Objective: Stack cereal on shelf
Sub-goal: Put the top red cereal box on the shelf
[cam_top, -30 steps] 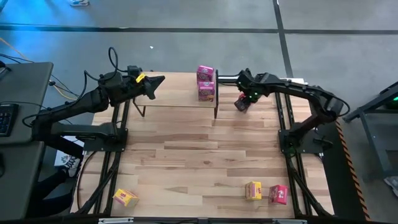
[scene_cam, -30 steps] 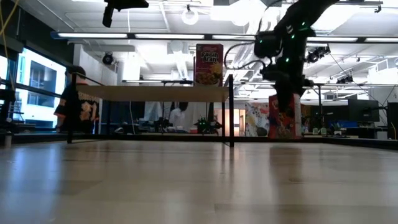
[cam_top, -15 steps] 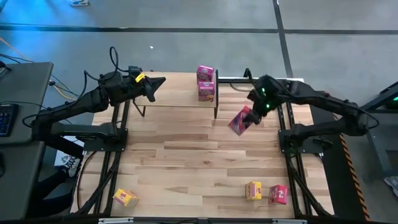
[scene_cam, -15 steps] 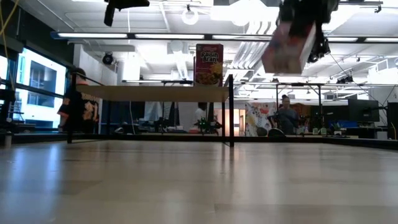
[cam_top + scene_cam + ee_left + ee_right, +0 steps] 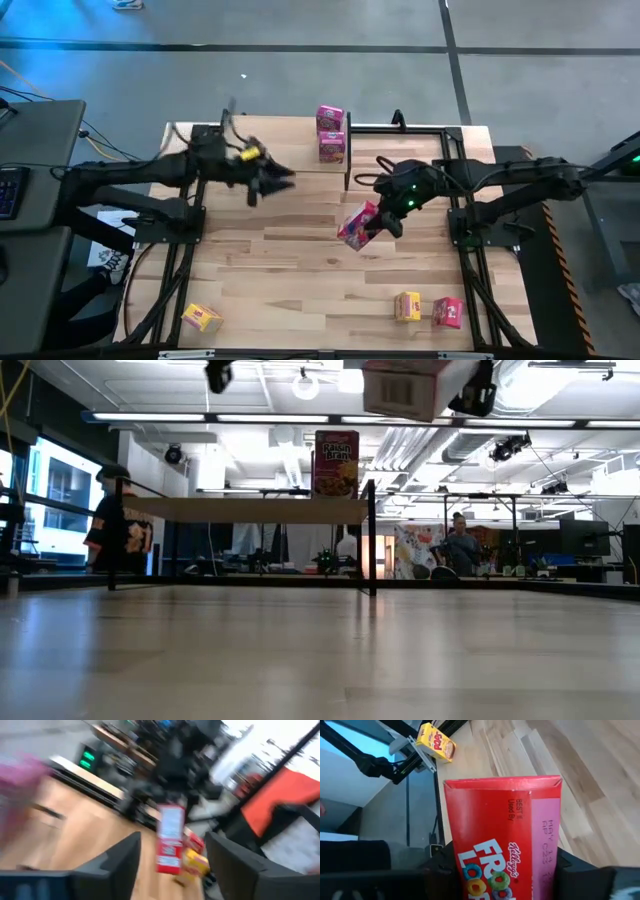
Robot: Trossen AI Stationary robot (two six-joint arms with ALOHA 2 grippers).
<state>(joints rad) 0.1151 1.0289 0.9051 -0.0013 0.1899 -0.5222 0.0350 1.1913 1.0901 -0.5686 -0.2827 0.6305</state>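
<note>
Cereal count: six boxes seen. Two pink boxes (image 5: pixel 331 134) sit on the shelf (image 5: pixel 290 158), at its end nearer the right arm, one just behind the other; from table height the front one reads as a Raisin Bran box (image 5: pixel 337 463) standing upright. One red-and-pink Froot Loops box (image 5: pixel 359 224) is held in the air by the right gripper (image 5: pixel 385 215), tilted, over the middle of the table and in front of the shelf's right end. The jaws pinch it at both sides. Three boxes lie on the table (image 5: pixel 300 260) near its front edge: one yellow box (image 5: pixel 202 318) at the left front corner, and a yellow box (image 5: pixel 406 305) just beside a pink box (image 5: pixel 447 311) at the right front.

The left gripper (image 5: pixel 277 185) hangs over the front edge of the shelf, left of the shelved boxes, jaws spread and holding nothing.

Surface: light wood plank table with black frame rails along both sides. The shelf has a light wood top on thin black legs and stands at the back edge of the table.

Room: grey floor, bright ceiling strip lights, benches and equipment behind. Two people (image 5: pixel 460 548) stand in the background beyond the table.
</note>
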